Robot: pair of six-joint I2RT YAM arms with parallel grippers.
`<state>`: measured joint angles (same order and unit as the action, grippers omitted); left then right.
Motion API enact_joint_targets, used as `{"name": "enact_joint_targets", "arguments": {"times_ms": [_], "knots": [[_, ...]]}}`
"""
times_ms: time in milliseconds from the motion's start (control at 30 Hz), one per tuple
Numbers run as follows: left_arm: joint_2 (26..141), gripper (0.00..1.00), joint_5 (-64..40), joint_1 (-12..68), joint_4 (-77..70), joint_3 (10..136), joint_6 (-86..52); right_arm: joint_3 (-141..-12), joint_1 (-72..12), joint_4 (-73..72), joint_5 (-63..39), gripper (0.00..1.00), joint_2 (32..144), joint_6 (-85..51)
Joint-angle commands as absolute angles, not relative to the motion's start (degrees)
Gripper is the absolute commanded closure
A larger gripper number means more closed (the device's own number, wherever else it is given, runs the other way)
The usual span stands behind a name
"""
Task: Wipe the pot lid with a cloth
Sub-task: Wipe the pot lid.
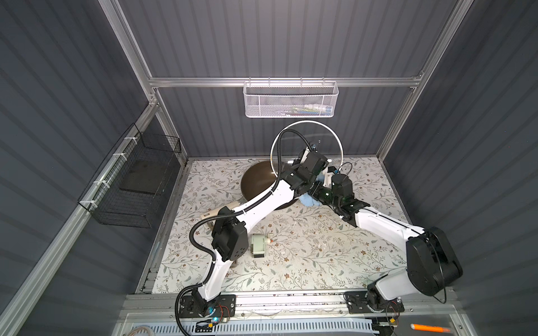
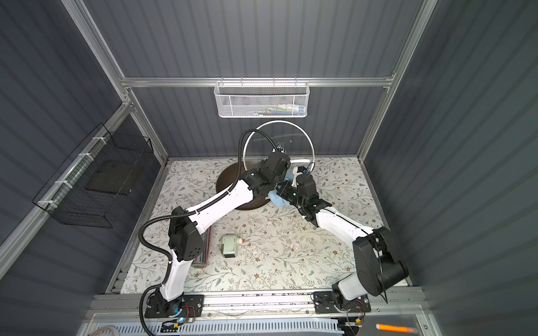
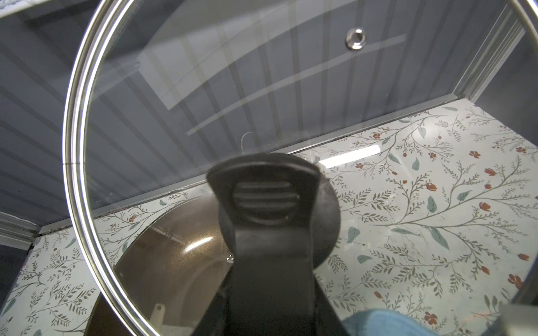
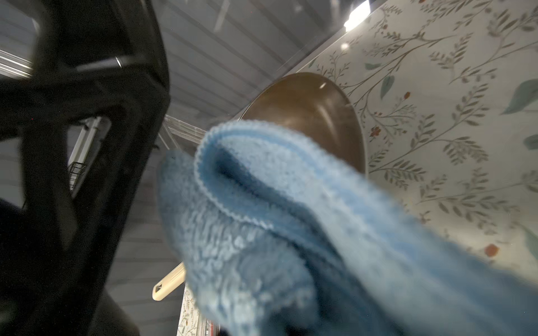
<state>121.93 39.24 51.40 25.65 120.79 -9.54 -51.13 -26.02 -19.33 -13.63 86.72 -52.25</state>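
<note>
Two closed grips: left gripper (image 1: 312,149) on pot lid (image 3: 203,101) handle, right gripper (image 1: 316,192) on cloth (image 4: 291,218).

Overhead pair, wrist close-ups
Top views look down; wrists, close behind pot lid (image 3: 203,87) and cloth (image 4: 291,232), share the twelve-o'clock pan (image 4: 305,116).

Pot lid (image 1: 323,139): you had it up on edge over the far right part of the pan (image 1: 257,181), at the back of the worktop (image 1: 320,261).
Cloth (image 1: 308,200): hung before the lid's lower part, over the pan's right rim.
Small device (image 1: 257,245): sat on the worktop, before the pan.
Mesh basket (image 1: 291,100): hung on the back rail, behind your lid.
</note>
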Motion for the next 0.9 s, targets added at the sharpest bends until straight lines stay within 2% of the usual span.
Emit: {"name": "enact_joint_targets", "arguments": {"times_ms": [0,133,267,533,867], "knots": [[113.9,1.00,40.9,51.9,15.9,125.1,-13.2,-52.0,-27.0,-23.7,-12.3,1.00,90.0,-56.1],[112.6,1.00,41.4,51.8,15.1,123.3,-13.9,-52.5,-27.1,-25.7,-11.0,1.00,92.4,-57.2],[111.2,1.00,42.0,51.7,14.7,121.5,-13.7,-53.7,-26.6,-21.8,-6.3,1.00,92.5,-53.4],[108.8,1.00,42.3,51.4,14.2,118.9,-11.5,-51.5,-20.5,-12.5,1.9,1.00,85.0,-44.6],[110.8,1.00,39.2,51.3,16.1,119.8,-7.8,-52.9,-13.4,-4.4,-0.1,1.00,74.4,-35.4]]}}
